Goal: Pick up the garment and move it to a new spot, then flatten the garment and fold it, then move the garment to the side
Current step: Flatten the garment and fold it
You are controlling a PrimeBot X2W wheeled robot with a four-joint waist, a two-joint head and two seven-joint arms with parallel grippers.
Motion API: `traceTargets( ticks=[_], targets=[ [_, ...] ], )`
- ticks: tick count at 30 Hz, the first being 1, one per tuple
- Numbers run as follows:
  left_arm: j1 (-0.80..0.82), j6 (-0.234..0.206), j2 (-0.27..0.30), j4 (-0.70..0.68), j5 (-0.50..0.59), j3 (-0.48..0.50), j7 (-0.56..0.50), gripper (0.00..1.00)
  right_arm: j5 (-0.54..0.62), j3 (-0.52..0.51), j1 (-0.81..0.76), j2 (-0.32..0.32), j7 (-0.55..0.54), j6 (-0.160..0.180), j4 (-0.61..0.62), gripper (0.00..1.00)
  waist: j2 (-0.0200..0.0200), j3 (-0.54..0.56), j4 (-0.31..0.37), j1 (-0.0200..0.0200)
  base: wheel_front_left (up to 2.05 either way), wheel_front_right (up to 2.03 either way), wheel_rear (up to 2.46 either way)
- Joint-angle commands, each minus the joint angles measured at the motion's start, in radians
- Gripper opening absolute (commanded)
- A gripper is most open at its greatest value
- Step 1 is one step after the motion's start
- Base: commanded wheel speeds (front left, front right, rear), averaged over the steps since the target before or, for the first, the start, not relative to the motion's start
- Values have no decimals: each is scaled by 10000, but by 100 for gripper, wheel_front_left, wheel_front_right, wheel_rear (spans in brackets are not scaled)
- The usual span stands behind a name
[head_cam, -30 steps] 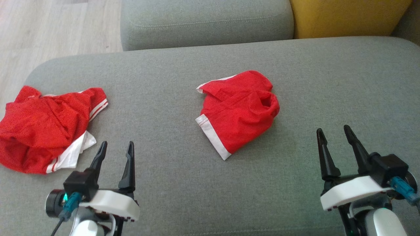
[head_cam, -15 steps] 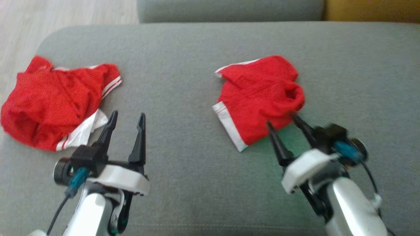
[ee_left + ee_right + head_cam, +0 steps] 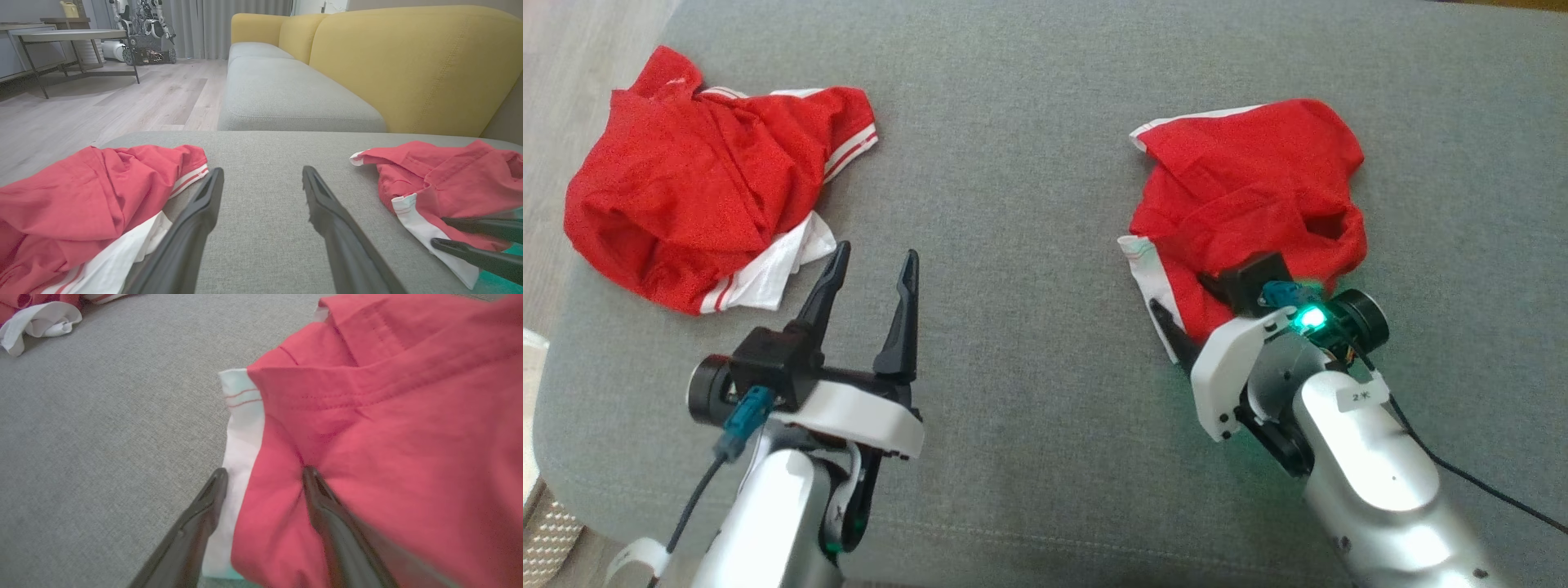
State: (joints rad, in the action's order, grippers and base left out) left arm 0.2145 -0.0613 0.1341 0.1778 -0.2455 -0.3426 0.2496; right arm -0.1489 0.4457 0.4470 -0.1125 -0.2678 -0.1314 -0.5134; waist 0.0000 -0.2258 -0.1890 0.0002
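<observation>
Crumpled garment point(image 3: 1250, 180) on cushion point(image 3: 1029, 163), right side; right gripper point(image 3: 264, 470) fingers apart, astride its white-trimmed near edge; left gripper point(image 3: 875, 250) fingers apart, over bare cushion near second garment point(image 3: 686, 188).

Bright even light, soft shadows, perhaps slight blur

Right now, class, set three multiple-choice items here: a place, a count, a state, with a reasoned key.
1. The right end effector is where on the right-hand garment? A its near, white-banded edge; B its far edge; C nowhere near.
2. Red garments on the grey cushion? A one; B two; C four.
3. The left end effector is: A shut on cloth; B open, empty; C shut, empty.
Key: 1A, fingers straddle that edge; 2B, a second garment lies left; 3B, fingers apart over bare cushion.
</observation>
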Motion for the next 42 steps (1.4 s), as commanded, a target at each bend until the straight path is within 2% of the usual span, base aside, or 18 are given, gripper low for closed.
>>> traceTargets(
  ticks=[1,2,6,10,19,23,26,30,36,42],
  targets=[
    [467,34,66,-313,93,370,118,100,25,176,207,26,15,7,195,57,0,-31,-6,-2,0,0,0],
    [468,49,44,-320,112,393,119,100,32,177,265,35,96,7,80,0,0,-51,3,-2,0,0,0],
    [445,116,-17,-332,206,557,120,100,-190,97,347,187,698,7,-2,0,0,-60,175,-2,0,0,0],
    [383,159,-35,-320,294,683,121,100,-404,7,295,316,1343,7,488,0,0,80,391,-2,0,0,0],
    [213,243,8,-306,440,885,121,100,-1234,505,122,561,2456,7,2754,0,0,433,965,-2,0,0,0],
    [163,255,27,-307,476,933,121,100,-1643,364,-12,606,3002,7,3708,0,0,534,1148,-2,0,0,0],
    [129,264,31,-324,500,942,121,100,-2057,-133,-293,616,3498,7,4339,0,0,545,1253,-2,0,0,0],
    [113,276,23,-359,511,955,122,100,-2494,-1376,-1038,619,3892,7,4604,0,0,472,1376,-2,0,0,0],
    [180,308,1,-400,535,942,122,100,-2421,-3399,-1714,621,3870,7,3902,0,0,202,1568,-2,0,0,0],
    [348,364,21,-393,565,941,122,100,-2117,-4830,-1306,621,3771,7,2584,0,0,-112,1700,-2,0,0,0]
  ],
)
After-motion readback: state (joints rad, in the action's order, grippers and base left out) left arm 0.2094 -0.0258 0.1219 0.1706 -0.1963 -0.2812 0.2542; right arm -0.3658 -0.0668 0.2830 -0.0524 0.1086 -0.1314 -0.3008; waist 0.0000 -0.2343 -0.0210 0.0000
